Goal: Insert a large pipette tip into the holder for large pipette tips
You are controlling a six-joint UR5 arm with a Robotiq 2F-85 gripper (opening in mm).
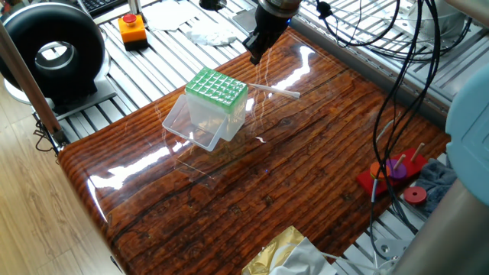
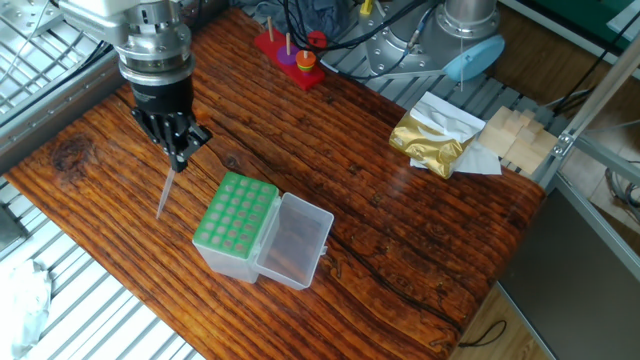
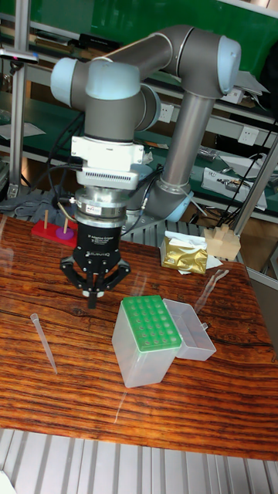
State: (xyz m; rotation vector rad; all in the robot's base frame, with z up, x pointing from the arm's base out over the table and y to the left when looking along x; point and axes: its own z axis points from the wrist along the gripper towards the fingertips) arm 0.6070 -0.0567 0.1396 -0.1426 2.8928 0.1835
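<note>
The large pipette tip (image 1: 273, 90) (image 2: 166, 192) (image 3: 44, 340) lies flat on the wooden table, a slim translucent tube just off one side of the holder. The holder for large pipette tips (image 1: 217, 88) (image 2: 236, 222) (image 3: 147, 327) is a clear box with a green gridded top. Its clear lid (image 2: 296, 240) hangs open at the side. My gripper (image 1: 255, 52) (image 2: 180, 157) (image 3: 93, 298) hovers above the table near the tip's wide end. Its fingertips are pressed together and hold nothing. It stands apart from the holder.
A red peg stand with coloured rings (image 1: 397, 172) (image 2: 290, 55) sits at a table corner. A gold foil bag (image 2: 430, 140) and wooden blocks (image 2: 515, 135) lie at the far edge. An orange button box (image 1: 132, 29) and hanging cables (image 1: 390, 92) are nearby.
</note>
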